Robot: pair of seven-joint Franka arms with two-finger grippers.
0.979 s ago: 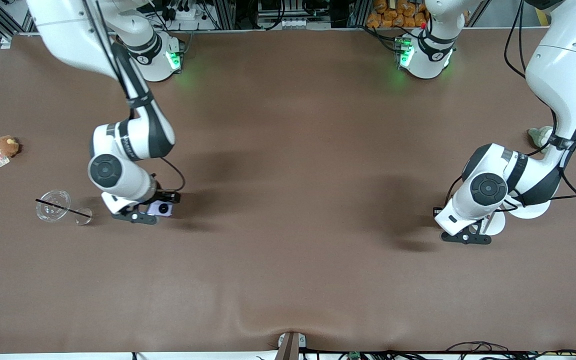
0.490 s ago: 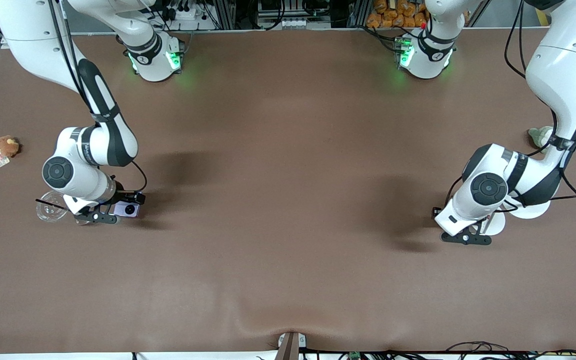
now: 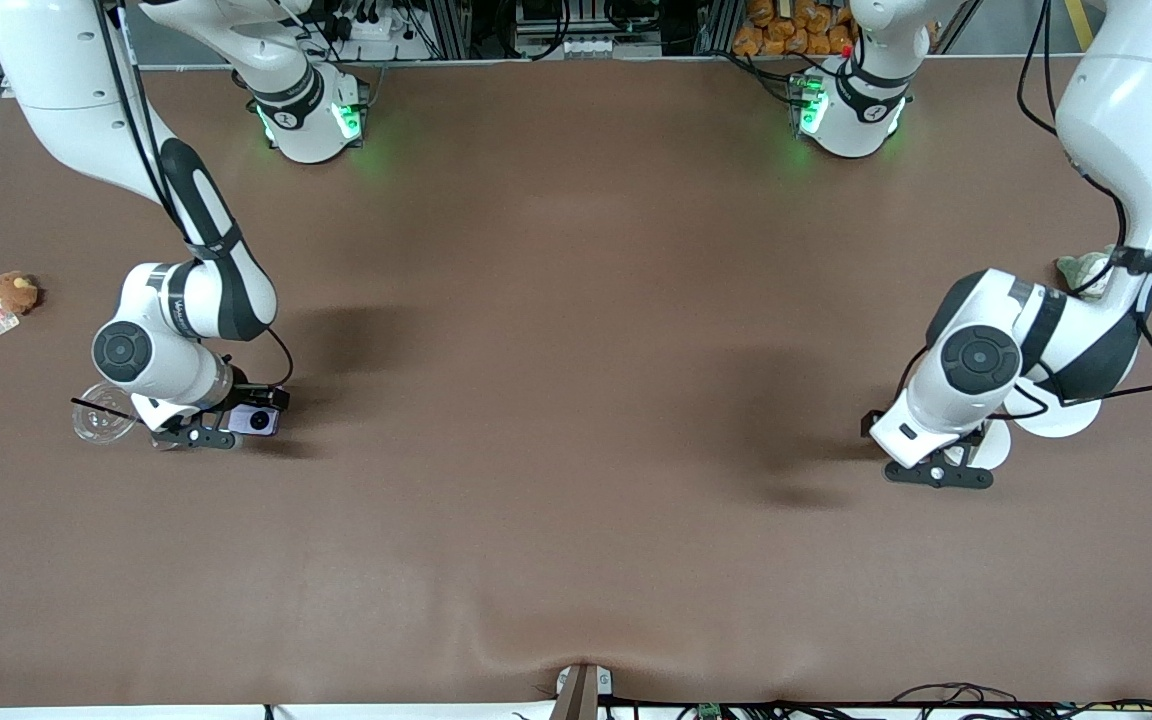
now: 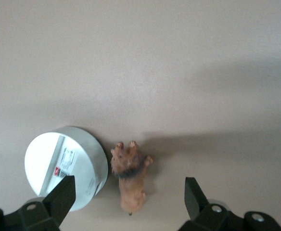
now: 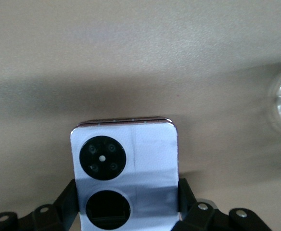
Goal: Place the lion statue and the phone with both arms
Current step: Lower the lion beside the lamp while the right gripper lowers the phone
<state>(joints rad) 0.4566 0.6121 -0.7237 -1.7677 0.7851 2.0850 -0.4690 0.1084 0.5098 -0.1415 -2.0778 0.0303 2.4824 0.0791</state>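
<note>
Since a second ago, right gripper (image 3: pixel 236 428) has carried the phone (image 3: pixel 254 420) toward the right arm's end, clamped, beside a clear cup (image 3: pixel 101 423). Left gripper (image 4: pixel 128 204) hangs spread wide over the lion statue (image 4: pixel 130 178), released beside a white disc (image 4: pixel 66 166). Likely placed.

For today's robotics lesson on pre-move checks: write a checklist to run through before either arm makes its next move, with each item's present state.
1. Right end effector shut on the phone: ok.
2. Phone's camera circles face up: ok.
3. Clear plastic cup close beside the carried phone, collision risk: not ok.
4. Left end effector open, fingers straddling the lion statue: ok.
5. Lion statue lies on the table, already released: ok.
6. White round container touching the lion statue: cannot tell.
</note>
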